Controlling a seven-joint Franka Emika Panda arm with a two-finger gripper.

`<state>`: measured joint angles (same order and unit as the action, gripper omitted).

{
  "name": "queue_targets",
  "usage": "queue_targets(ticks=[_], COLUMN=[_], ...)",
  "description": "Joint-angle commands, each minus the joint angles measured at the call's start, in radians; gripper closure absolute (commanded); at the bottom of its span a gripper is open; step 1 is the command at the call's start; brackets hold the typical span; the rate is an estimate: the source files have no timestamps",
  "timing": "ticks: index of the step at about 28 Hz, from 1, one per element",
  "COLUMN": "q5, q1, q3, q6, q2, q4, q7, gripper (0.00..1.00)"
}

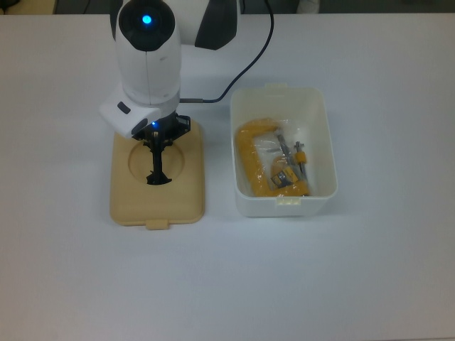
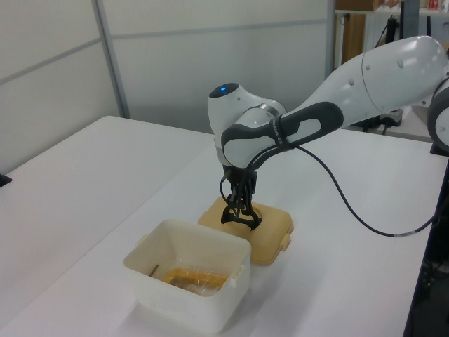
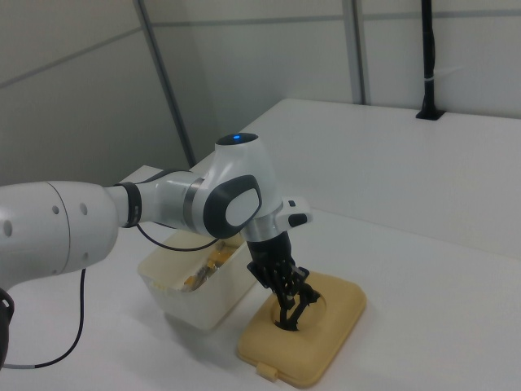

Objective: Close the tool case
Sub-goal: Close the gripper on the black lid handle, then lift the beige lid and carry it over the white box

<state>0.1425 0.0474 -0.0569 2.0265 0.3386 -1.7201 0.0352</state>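
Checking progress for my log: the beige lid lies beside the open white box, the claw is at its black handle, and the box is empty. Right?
Not quite: the white box holds a yellow tool in clear wrap, as the top view shows. The beige lid does lie beside it, with the claw at the black handle.

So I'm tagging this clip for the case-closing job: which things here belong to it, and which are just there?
Belongs to the job:
- white box, open
- beige lid, flat on the table beside the box
- black handle in the lid's round recess
- gripper, at the handle

Just there:
- yellow tool and bagged parts inside the box
- black cable
- table
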Motion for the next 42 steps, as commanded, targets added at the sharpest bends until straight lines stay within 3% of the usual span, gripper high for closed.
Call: queue_targets(ticks=[1, 12, 17, 21, 28, 42], q5=[-0.009, -0.032, -0.116, -0.129, -0.127, -0.127], q1=[0.009, 0.077, 0.133, 0.141, 0.082, -0.076], q3=[0.003, 0.003, 0.006, 0.005, -0.033, -0.035], q6=[-0.002, -0.181, -0.270, -0.310, -0.338, -0.334], q2=[-0.049, -0.153, -0.231, -0.253, -0.257, -0.234], q4=[-0.010, 0.059, 0.088, 0.108, 0.161, 0.185], q7=[0.029, 0.074, 0.149, 0.147, 0.039, -0.184], gripper=[1.00, 1.00, 1.00, 1.00, 1.00, 1.00])
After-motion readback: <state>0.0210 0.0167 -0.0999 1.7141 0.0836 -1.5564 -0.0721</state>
